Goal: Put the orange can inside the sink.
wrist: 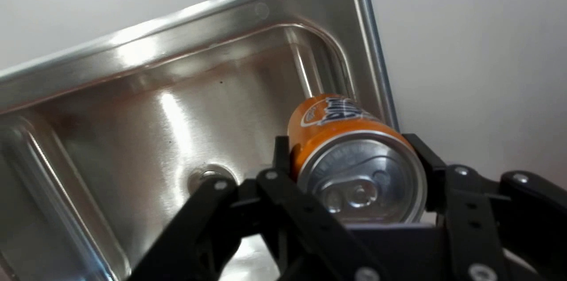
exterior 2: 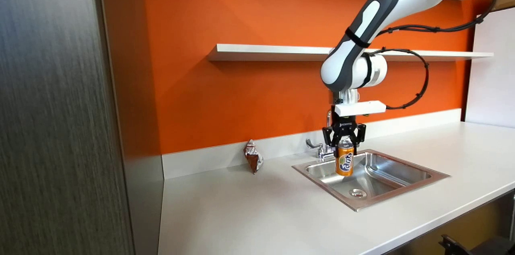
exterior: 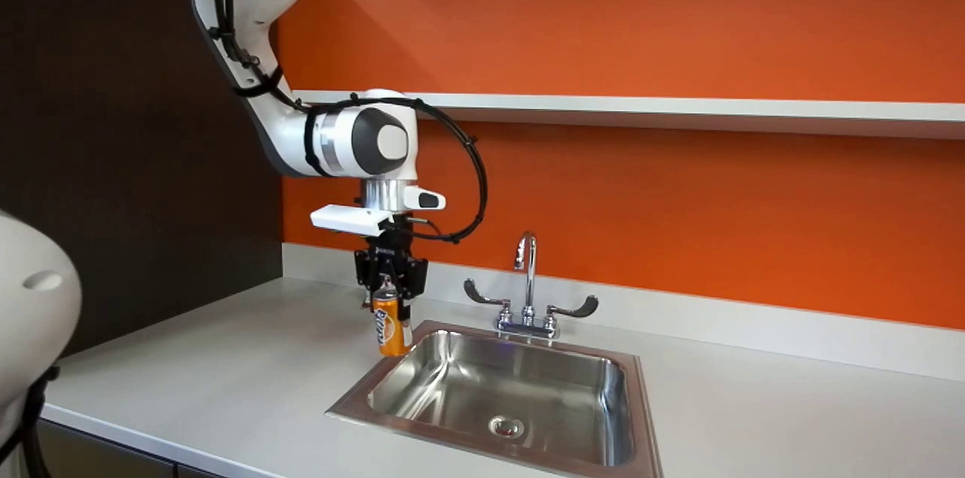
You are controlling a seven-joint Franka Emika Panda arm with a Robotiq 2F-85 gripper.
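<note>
The orange can (exterior: pixel 392 333) is held upright between the fingers of my gripper (exterior: pixel 390 297). The can (exterior 2: pixel 345 163) and gripper (exterior 2: pixel 344 144) also show in the other exterior view. In the wrist view, the can's silvery top (wrist: pixel 363 179) sits between both black fingers of the gripper (wrist: pixel 350 157). The stainless-steel sink (exterior: pixel 645 410) is set in the counter; its rim also shows in an exterior view (exterior 2: pixel 402 190) and in the wrist view (wrist: pixel 221 21). The can is above the sink's left end, apart from the basin floor.
The chrome faucet (exterior: pixel 529 278) with two handles stands behind the sink. A crumpled red-brown and silvery packet (exterior 2: pixel 253 156) stands against the backsplash. A white shelf (exterior: pixel 641 107) runs along the orange wall. A dark panel (exterior: pixel 151 146) closes one end of the counter.
</note>
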